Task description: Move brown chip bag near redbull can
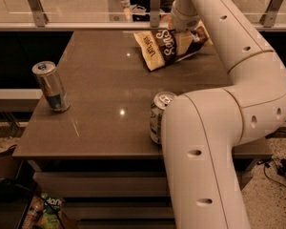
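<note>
Largest in view, the arm [219, 128], bending across the right side from near to far. Beneath it the table [100, 85], with open drops at its near and left edges.

At the far right, the brown chip bag [164, 51], crumpled, right end tilted up off the top. Slick and floppy: likely to slide from a shallow pinch mid-carry, or to drag rather than lift.

At the near right, a pale green-white can [158, 116], just beside the elbow; liable to be clipped and tipped on any leftward sweep.

At the near left, well apart from the bag, the redbull can [51, 86], upright, slim, close to the edge; easily toppled by a bag set down too tight against it.

At the bag's raised end, the gripper [183, 30]; cannot tell whether clamped on the bag or merely against it.
</note>
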### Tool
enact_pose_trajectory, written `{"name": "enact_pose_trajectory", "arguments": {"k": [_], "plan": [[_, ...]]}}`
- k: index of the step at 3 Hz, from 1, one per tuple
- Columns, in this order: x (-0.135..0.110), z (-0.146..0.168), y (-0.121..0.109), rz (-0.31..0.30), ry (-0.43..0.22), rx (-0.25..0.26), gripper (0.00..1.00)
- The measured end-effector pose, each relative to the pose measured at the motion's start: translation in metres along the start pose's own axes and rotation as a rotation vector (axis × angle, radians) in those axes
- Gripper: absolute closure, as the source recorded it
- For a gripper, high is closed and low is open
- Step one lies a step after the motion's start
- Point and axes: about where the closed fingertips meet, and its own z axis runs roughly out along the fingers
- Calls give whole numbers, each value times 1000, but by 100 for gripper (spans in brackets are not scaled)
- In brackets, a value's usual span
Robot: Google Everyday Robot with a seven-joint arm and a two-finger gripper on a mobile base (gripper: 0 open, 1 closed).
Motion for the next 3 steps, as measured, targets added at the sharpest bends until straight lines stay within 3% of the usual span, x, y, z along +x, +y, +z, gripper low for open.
{"name": "enact_pose_trajectory", "arguments": {"k": [1,2,3], "plan": [[-1,3,-1,-1,-1,2,88],[-1,2,-2,-1,-1,2,100],[-1,2,-2,-1,-1,2,100]]}}
